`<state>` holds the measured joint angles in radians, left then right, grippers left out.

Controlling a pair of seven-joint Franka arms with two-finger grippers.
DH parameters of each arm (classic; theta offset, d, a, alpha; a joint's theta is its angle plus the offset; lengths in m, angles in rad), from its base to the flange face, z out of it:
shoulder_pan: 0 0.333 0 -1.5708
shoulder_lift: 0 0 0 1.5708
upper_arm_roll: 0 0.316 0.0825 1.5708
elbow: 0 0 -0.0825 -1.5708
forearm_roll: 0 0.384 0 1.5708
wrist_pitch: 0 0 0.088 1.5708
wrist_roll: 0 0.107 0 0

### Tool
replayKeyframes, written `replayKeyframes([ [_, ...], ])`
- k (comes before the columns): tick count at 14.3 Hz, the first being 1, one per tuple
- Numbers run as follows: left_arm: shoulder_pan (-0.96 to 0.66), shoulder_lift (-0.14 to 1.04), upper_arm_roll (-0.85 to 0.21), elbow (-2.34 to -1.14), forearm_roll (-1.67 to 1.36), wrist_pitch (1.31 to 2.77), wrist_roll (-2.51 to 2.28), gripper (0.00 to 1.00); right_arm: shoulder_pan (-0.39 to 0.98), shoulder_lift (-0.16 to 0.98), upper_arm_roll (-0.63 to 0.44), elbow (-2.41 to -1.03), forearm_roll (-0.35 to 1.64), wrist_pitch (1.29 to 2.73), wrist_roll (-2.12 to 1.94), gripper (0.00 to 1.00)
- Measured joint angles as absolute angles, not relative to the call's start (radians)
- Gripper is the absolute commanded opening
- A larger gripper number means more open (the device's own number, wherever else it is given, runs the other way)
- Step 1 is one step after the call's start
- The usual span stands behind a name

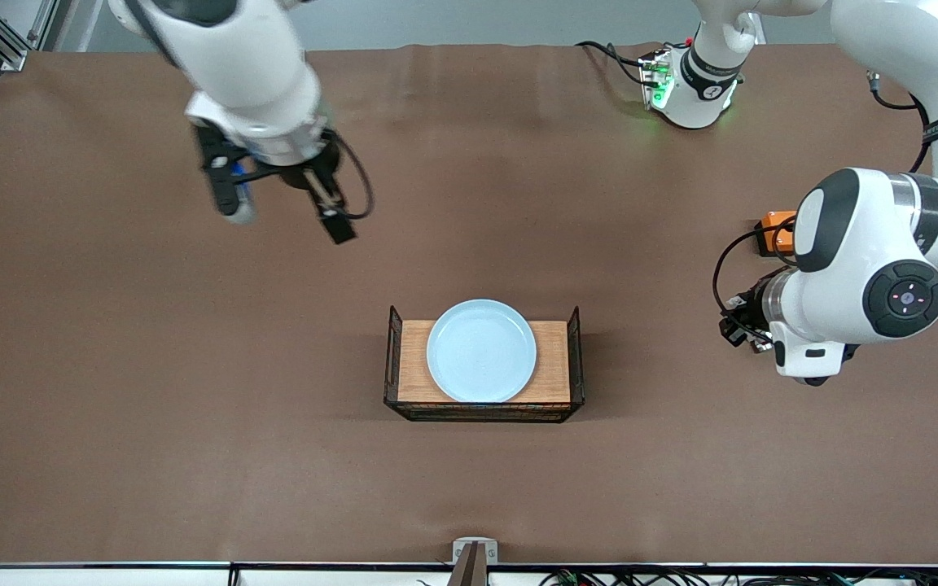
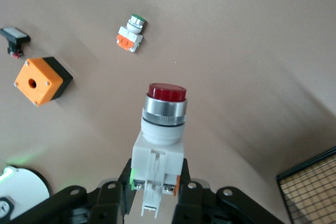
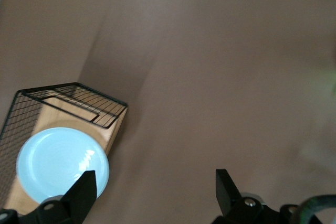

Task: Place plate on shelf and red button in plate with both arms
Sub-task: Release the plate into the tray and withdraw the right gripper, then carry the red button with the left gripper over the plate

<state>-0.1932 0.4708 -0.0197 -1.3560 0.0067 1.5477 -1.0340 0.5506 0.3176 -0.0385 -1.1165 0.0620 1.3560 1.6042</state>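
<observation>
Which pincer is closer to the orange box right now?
The left pincer, shut on the red button, is up beside the orange box. The right pincer, open and empty, is up toward the right arm's end of the table.

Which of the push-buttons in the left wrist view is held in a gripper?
The red button, clamped in the left gripper. The green-capped button and the white-capped black button lie loose on the table.

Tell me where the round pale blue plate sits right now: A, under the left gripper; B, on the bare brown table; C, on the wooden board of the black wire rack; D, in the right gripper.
C: the round pale blue plate lies flat on the wooden board of the black wire rack, with no gripper touching it.
</observation>
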Motion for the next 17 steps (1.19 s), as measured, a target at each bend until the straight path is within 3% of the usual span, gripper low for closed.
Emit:
replayKeyframes([
  [4,-0.242,0.471,-0.022,-1.317,0.007,1.544,-1.158,0.1,0.368,0.256,-0.044,-1.128,0.061,1.259,1.177,1.0],
  [11,-0.312,0.471,-0.023,-1.254,0.004,1.539,-1.297,0.08,0.09,0.181,-0.047,-1.23,0.061,1.261,0.603,1.0],
  [17,-0.381,0.471,-0.023,-1.251,0.004,1.621,-1.407,0.08,-0.027,0.096,-0.046,-1.428,0.039,1.47,0.335,1.0],
])
